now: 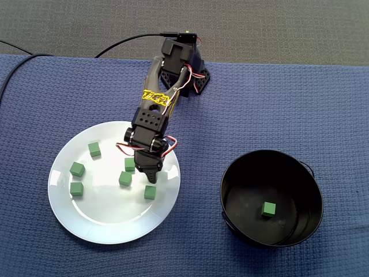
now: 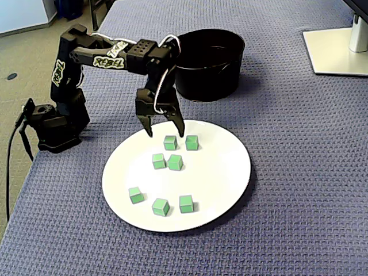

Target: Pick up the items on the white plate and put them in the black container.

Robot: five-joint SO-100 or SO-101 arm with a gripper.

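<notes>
A white plate (image 1: 86, 219) (image 2: 224, 184) holds several small green cubes. Among them are one (image 1: 150, 192) (image 2: 192, 142) nearest the container and a pair (image 1: 125, 178) (image 2: 175, 163) mid-plate. My gripper (image 1: 147, 175) (image 2: 167, 133) points down over the plate's edge nearest the arm base. It is open and holds nothing. In a fixed view one green cube (image 2: 169, 142) lies just below and between the fingertips; the other fixed view hides it under the gripper. The black container (image 1: 230, 179) (image 2: 207, 86) stands beside the plate with one green cube (image 1: 268, 209) inside.
The arm's base (image 1: 193, 75) (image 2: 54, 123) sits on a blue cloth (image 1: 277, 104) (image 2: 299, 172), with its cable running off the table. A white monitor foot (image 2: 339, 52) stands at the far corner in one fixed view.
</notes>
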